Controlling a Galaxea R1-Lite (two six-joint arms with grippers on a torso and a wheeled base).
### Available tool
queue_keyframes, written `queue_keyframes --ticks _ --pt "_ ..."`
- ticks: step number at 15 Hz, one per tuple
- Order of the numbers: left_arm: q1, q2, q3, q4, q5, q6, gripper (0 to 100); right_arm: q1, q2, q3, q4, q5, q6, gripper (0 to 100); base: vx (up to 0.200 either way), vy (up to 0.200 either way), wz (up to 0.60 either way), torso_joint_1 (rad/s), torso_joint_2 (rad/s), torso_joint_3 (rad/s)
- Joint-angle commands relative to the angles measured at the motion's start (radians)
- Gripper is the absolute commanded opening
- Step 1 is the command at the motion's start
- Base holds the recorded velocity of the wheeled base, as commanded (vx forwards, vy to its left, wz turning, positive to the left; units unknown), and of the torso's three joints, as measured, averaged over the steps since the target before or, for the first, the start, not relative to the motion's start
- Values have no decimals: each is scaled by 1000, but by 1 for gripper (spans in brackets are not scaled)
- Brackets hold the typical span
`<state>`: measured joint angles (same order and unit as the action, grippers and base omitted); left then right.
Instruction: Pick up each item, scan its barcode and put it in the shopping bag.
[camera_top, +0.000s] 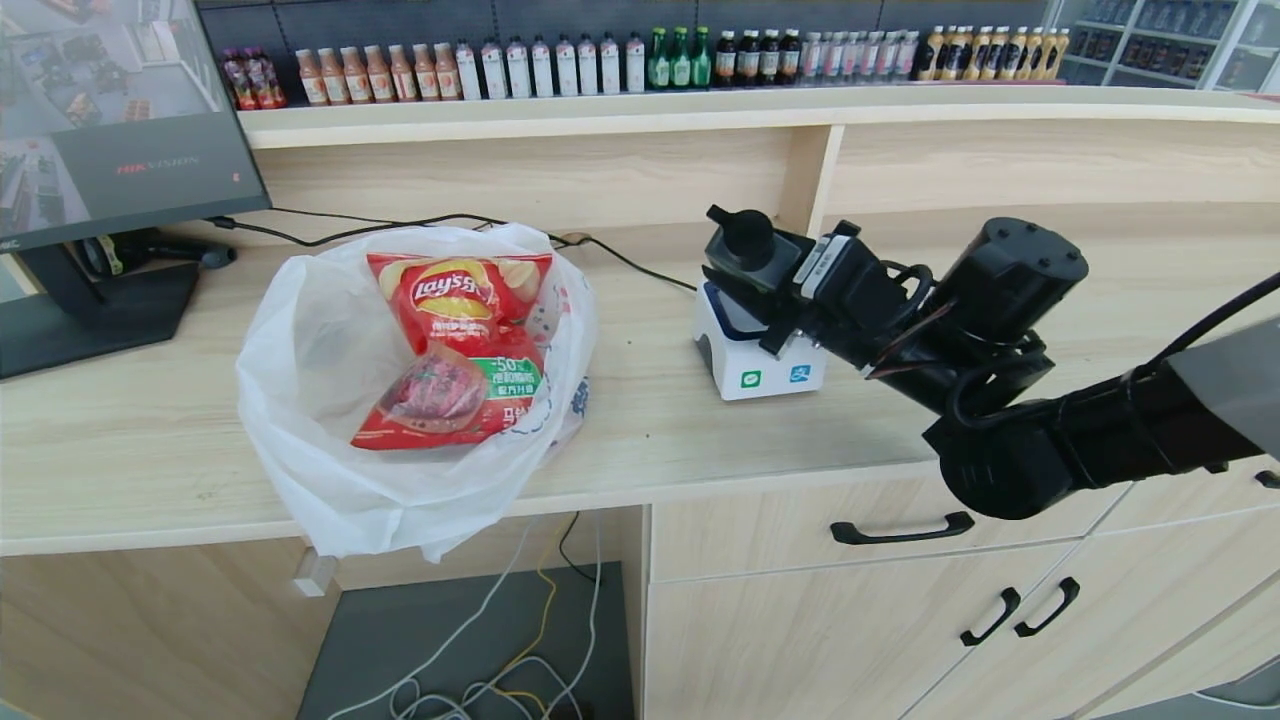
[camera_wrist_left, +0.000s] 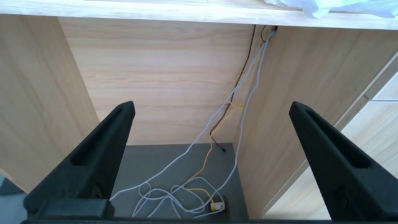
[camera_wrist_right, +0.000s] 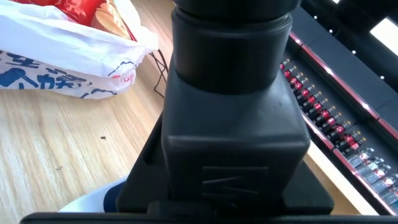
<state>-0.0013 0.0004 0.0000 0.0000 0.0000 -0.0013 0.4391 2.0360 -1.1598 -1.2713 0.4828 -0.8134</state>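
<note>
A white shopping bag (camera_top: 320, 350) stands open on the wooden counter (camera_top: 650, 440), left of centre, with a red chips bag (camera_top: 460, 340) inside. To its right sits a small white scanner box (camera_top: 760, 375). My right gripper (camera_top: 778, 265) hovers just above that box, shut on a black boxy item with a round cap (camera_top: 745, 240). The right wrist view looks along the black item (camera_wrist_right: 230, 124), with the shopping bag (camera_wrist_right: 62, 56) and chips (camera_wrist_right: 93, 9) beyond it. My left gripper (camera_wrist_left: 211, 112) is open below the counter, nothing between its fingers (camera_wrist_left: 93, 162).
A monitor (camera_top: 100, 110) and a handheld scanner (camera_top: 150, 250) stand at the counter's far left. A black cable (camera_top: 620, 265) runs along the back. Bottles (camera_top: 640, 60) line the upper shelf. Drawers (camera_top: 900, 530) are below right; loose cables (camera_wrist_left: 186, 193) lie on the floor.
</note>
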Motion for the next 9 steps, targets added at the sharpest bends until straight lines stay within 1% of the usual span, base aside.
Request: queue_keyframes --ticks 1,3,5,7,8,9 --pt "0 0 0 0 0 0 100 30 -94 -1 50 -33 10 0 0 0 0 0 0 0" --pt "0 0 0 0 0 0 100 44 -146 8 56 -98 69 0 0 0 0 0 0 0" --pt "0 0 0 -2 2 0 100 55 -192 72 36 -181 160 0 0 0 0 0 0 0" --pt "0 0 0 0 0 0 100 55 -221 141 -49 -245 235 0 0 0 0 0 0 0" --pt "0 0 0 0 0 0 100 56 -234 184 -108 -302 290 0 0 0 0 0 0 0" --pt "0 0 0 0 0 0 100 55 -238 218 -163 -337 341 0 0 0 0 0 0 0"
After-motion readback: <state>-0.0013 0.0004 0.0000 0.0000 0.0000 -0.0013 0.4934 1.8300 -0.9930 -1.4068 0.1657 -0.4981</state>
